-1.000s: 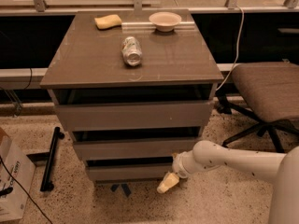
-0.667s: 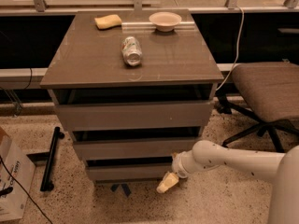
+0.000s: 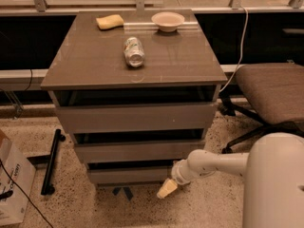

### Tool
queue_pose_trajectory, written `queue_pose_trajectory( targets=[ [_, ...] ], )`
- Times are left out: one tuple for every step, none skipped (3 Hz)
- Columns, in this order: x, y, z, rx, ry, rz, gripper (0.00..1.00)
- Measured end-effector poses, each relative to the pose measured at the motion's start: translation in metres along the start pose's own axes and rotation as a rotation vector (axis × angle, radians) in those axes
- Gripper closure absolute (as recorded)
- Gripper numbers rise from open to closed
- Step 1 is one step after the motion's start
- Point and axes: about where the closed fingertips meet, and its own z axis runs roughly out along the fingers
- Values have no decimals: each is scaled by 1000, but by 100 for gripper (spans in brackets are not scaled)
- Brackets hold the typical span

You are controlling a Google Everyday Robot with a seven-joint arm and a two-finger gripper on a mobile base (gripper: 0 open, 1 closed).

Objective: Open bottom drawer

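The bottom drawer (image 3: 128,174) is the lowest and smallest grey-brown front of the cabinet, handleless, just above the floor. It stands slightly forward, with a dark gap above it. The mid drawer (image 3: 137,151) and the top drawer (image 3: 135,118) sit above it. My gripper (image 3: 166,189) reaches in from the right on a white arm. It hangs low beside the bottom drawer's right front corner, its cream tip pointing down at the floor.
On the cabinet top (image 3: 95,65) lie a can (image 3: 133,51), a yellow sponge (image 3: 109,21) and a white bowl (image 3: 167,20). An office chair (image 3: 268,91) stands at the right. A cardboard box (image 3: 12,184) and a black bar (image 3: 51,163) lie at the left.
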Motion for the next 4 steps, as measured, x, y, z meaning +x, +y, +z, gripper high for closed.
queue_pose_trajectory(
  targets=[
    [19, -10, 24, 13, 16, 50, 0],
    [33, -24, 41, 35, 16, 86, 0],
    [40, -42, 60, 46, -8, 114, 0],
    [44, -54, 74, 49, -39, 135, 0]
  ],
)
